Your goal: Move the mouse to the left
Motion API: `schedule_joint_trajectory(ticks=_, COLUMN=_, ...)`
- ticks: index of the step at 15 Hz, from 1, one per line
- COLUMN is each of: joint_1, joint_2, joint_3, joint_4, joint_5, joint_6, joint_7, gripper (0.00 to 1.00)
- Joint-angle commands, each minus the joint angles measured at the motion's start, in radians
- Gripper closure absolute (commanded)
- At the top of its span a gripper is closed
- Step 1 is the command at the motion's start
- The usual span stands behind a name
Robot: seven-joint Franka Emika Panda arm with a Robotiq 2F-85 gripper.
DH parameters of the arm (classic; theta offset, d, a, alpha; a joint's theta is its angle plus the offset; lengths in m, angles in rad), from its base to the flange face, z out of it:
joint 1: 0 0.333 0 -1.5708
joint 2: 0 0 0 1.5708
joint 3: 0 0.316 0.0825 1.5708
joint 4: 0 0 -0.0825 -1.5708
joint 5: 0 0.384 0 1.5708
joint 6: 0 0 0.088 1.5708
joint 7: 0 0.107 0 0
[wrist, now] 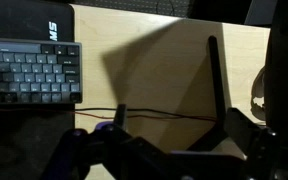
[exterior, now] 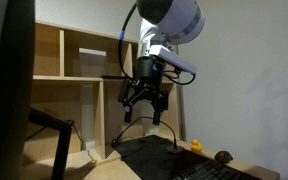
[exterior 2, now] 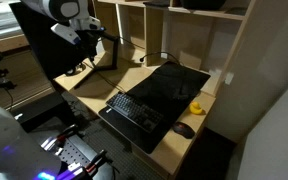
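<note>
The mouse (exterior: 223, 156) is a small dark dome on the wooden desk beside the black keyboard (exterior: 206, 170). It also shows in an exterior view (exterior 2: 184, 130), at the keyboard's end (exterior 2: 134, 110). A yellow duck (exterior: 195, 147) (exterior 2: 197, 107) sits near it. My gripper (exterior: 144, 100) (exterior 2: 87, 38) hangs high above the desk, far from the mouse, open and empty. In the wrist view its two dark fingers (wrist: 169, 100) spread over bare wood, with the keyboard (wrist: 29, 70) at the left. The mouse is out of the wrist view.
A large black desk mat (exterior 2: 172, 82) lies under the keyboard. Wooden shelves (exterior: 79, 60) stand behind the desk. A thin cable (wrist: 154, 113) runs across the wood. A dark monitor edge (exterior: 4, 90) fills the near left.
</note>
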Motion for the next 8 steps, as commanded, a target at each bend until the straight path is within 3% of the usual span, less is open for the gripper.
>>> schedule_joint_trajectory(ticks=1, joint_1=-0.007, joint_2=0.0, joint_3=0.006, joint_4=0.001, joint_5=0.001, joint_6=-0.002, joint_7=-0.001, gripper=0.0)
schedule_joint_trajectory(ticks=6, joint_1=-0.138, joint_2=-0.044, joint_3=-0.123, joint_4=-0.024, joint_5=0.007, joint_6=0.037, joint_7=0.042, gripper=0.0)
schedule_joint_trajectory(ticks=7, joint_1=-0.103, joint_2=-0.014, joint_3=-0.084, joint_4=-0.001, joint_5=-0.003, joint_6=0.03, joint_7=0.037, gripper=0.0)
schedule_joint_trajectory(ticks=8, joint_1=-0.123, joint_2=-0.017, joint_3=-0.106, joint_4=-0.001, joint_5=-0.003, joint_6=0.028, joint_7=0.022, gripper=0.0)
